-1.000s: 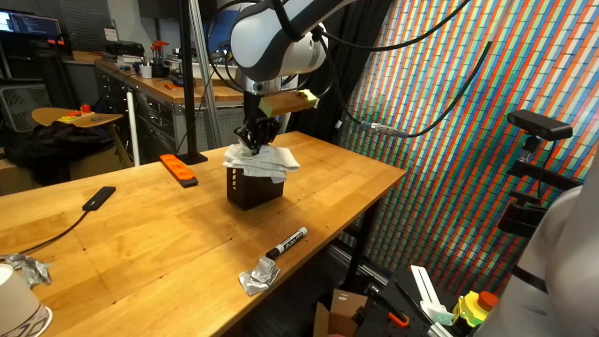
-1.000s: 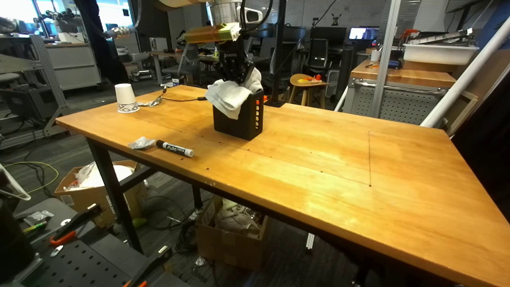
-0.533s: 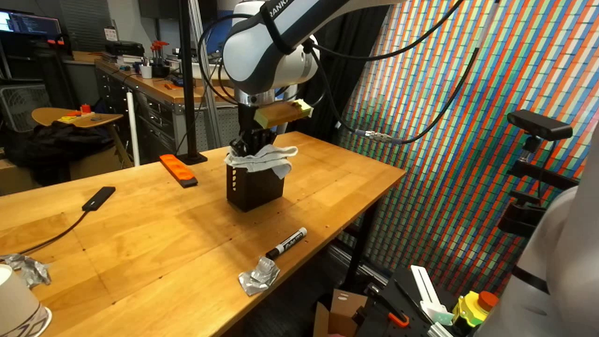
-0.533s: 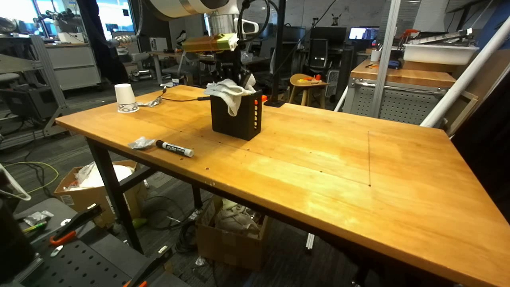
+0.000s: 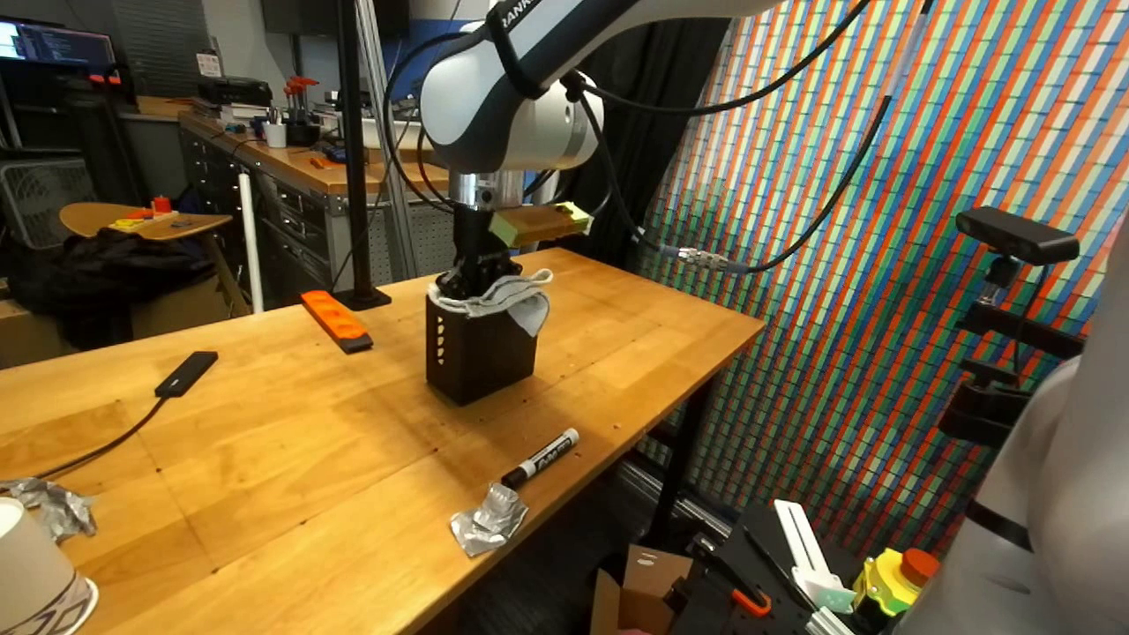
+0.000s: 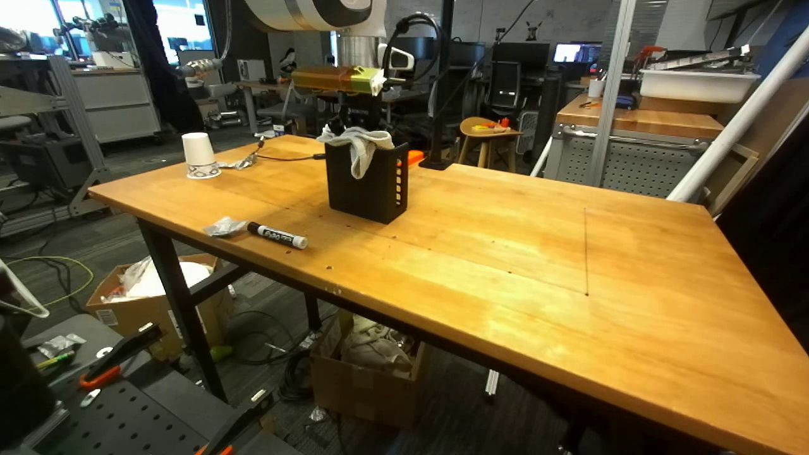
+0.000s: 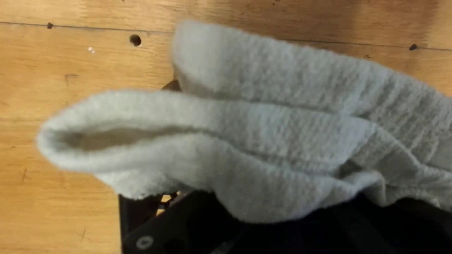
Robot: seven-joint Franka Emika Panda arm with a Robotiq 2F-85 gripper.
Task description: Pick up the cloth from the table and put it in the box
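Note:
The white cloth (image 5: 504, 295) is bunched in the mouth of the black box (image 5: 485, 357). Part of it hangs over the rim in both exterior views (image 6: 361, 155). The box (image 6: 360, 193) stands upright on the wooden table (image 5: 300, 441). My gripper (image 5: 476, 278) points down into the box opening, among the cloth; it also shows in an exterior view (image 6: 355, 119). Its fingertips are hidden by the box and cloth. In the wrist view, folds of the cloth (image 7: 247, 141) fill the middle, above dark gripper parts (image 7: 148, 241). The fingers still grip it.
A marker (image 5: 540, 459) and crumpled foil (image 5: 489, 520) lie near the table's edge. A flat orange object (image 5: 337, 322) and a black pole (image 5: 353, 176) are behind the box. A black adapter (image 5: 186, 374) and a paper cup (image 6: 198, 155) are also on the table.
My gripper has moved down into the box, pushing the cloth in with it. Less cloth hangs outside the rim. The box has shifted slightly on the table.

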